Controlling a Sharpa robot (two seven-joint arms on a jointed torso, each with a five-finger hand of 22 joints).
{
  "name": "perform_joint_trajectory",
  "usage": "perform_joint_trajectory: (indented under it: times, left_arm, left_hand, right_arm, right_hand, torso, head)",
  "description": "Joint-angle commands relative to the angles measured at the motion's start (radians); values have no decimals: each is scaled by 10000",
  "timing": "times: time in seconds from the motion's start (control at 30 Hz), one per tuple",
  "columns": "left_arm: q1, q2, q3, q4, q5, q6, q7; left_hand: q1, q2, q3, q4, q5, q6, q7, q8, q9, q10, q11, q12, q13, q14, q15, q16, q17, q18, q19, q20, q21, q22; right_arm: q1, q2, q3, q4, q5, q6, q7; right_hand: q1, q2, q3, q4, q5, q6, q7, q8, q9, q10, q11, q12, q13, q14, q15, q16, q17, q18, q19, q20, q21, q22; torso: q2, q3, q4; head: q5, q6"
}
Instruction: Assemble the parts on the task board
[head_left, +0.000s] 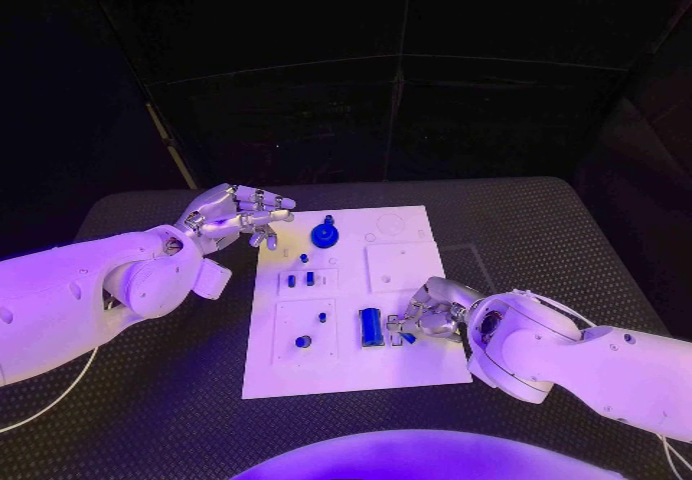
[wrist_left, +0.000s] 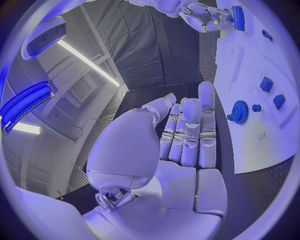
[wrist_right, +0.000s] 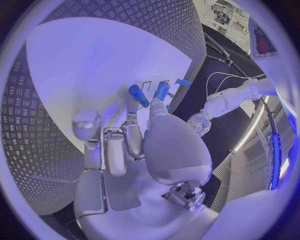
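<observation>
I find the task board (head_left: 404, 370) lying flat in the middle of the black table (head_left: 577, 230), with the blue parts spread over it. A round blue gear (head_left: 326, 235) stands near the board's far edge. Two small blue blocks (head_left: 297, 281) sit in a recessed panel below it, and a small blue peg (head_left: 303, 341) stands in the near-left panel. A long blue bar (head_left: 371, 327) lies near the board's right side.

The right robot hand (head_left: 428, 313) hovers over the board just beside that bar, fingers curled toward it. In the right wrist view a blue cylindrical piece (wrist_right: 139, 95) sits at its fingertips (wrist_right: 132, 116). I judge that it is pinched there, though the contact itself is hidden by the thumb, so I cannot confirm the grip.

The left robot hand (head_left: 235, 216) hangs over the table off the board's far-left corner, near the gear but clear of it. Its fingers are loosely bent and apart, and it holds nothing.

My reading is that the step in hand is the right robot hand working a small part at the bar's station. The next move calls for a firm pinch, then lifting and aligning the piece over its seat. The left robot hand should stay clear, or steady the board at its edge.
</observation>
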Motion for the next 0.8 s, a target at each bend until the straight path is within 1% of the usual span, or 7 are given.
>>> perform_joint_trajectory:
  times: [0.03, 0.17, 0.3, 0.43, 0.53, 0.67, 0.8]
  left_arm:
    - [13, 0, 7, 11, 46, 90, 19]
    - [13, -3, 7, 13, 46, 86, 9]
    - [13, -5, 7, 15, 46, 86, 1]
    - [13, -4, 7, 20, 46, 87, -1]
    - [13, -5, 7, 25, 46, 85, -4]
    - [13, -6, 7, 24, 46, 82, -4]
    - [13, -7, 7, 32, 46, 83, -4]
  left_hand:
    - [-91, 45, -55, 4, -21, -72, 17, 41, -9, -78, -20, 43, 2, -62, 2, -56, -10, 146, 8, 42, -37, -10]
    - [-91, 45, -55, 4, -21, -72, 17, 41, -9, -78, -20, 43, 2, -62, 2, -56, -10, 146, 8, 42, -37, -10]
    - [-91, 45, -55, 4, -21, -72, 17, 41, -9, -78, -20, 43, 2, -62, 2, -56, -10, 146, 8, 42, -37, -10]
    - [-96, 45, -60, -2, -18, -88, 20, 36, -11, -93, -17, 49, 0, -75, 5, -64, -34, 146, 5, 44, -47, -19]
    - [-96, 45, -60, -2, -18, -88, 20, 36, -11, -93, -17, 49, 0, -75, 5, -64, -34, 146, 5, 44, -47, -19]
    - [-96, 45, -60, -2, -18, -88, 20, 36, -11, -93, -17, 49, 0, -75, 5, -64, -34, 146, 5, 44, -47, -19]
    - [-96, 45, -60, -2, -18, -88, 20, 36, -11, -93, -17, 49, 0, -75, 5, -64, -34, 146, 5, 44, -47, -19]
  right_arm:
    - [8, -1, 0, 16, -336, 156, 21]
    - [8, 3, 0, 18, -427, 215, 22]
    - [8, 13, 0, 33, -459, 267, 25]
    - [8, 25, 0, 41, -471, 285, 26]
    - [8, 30, 0, 51, -475, 266, 23]
    - [8, 40, 0, 52, -459, 229, 21]
    - [8, 66, 0, 47, -442, 205, 22]
  right_hand:
    - [230, -25, -33, -106, 36, 98, 5, -58, 9, 56, -30, 9, 204, 1002, -78, 25, 2369, -184, 37, -35, 24, -3]
    - [428, -73, -66, -187, -9, 105, 5, -75, 9, 57, -30, 12, 213, 1002, -77, 26, 2371, -183, 32, -33, 19, -5]
    - [482, -89, -80, -210, -29, 111, 5, -79, 10, 63, -30, 23, 225, 1003, -77, 29, 2377, -187, 41, -33, 29, 16]
    - [619, -26, -55, -254, 5, 140, -10, -79, 13, 72, -41, 34, 239, 1006, -83, 36, 2390, -192, 55, -36, 46, 50]
    - [854, 177, 47, -310, 198, 182, -43, -91, 11, 87, -70, 49, 258, 1009, -105, 43, 2404, -192, 63, -50, 54, 66]
    - [987, 421, 144, -286, 434, 215, -68, -113, 3, 101, -95, 56, 270, 1011, -125, 47, 2412, -196, 79, -69, 70, 98]
    - [1228, 687, 302, -308, 827, 297, -132, -113, 9, 140, -148, 89, 308, 1020, -166, 68, 2451, -207, 115, -99, 110, 170]
  torso:
    - [11, -3, -3]
    - [10, -2, -12]
    - [11, -1, -10]
    - [9, 1, -10]
    - [11, 1, -5]
    - [1, -1, -7]
    - [9, -1, -7]
  head:
    - [13, -8]
    - [14, -16]
    - [11, -28]
    - [7, -30]
    - [2, -38]
    - [4, -49]
    - [0, -47]
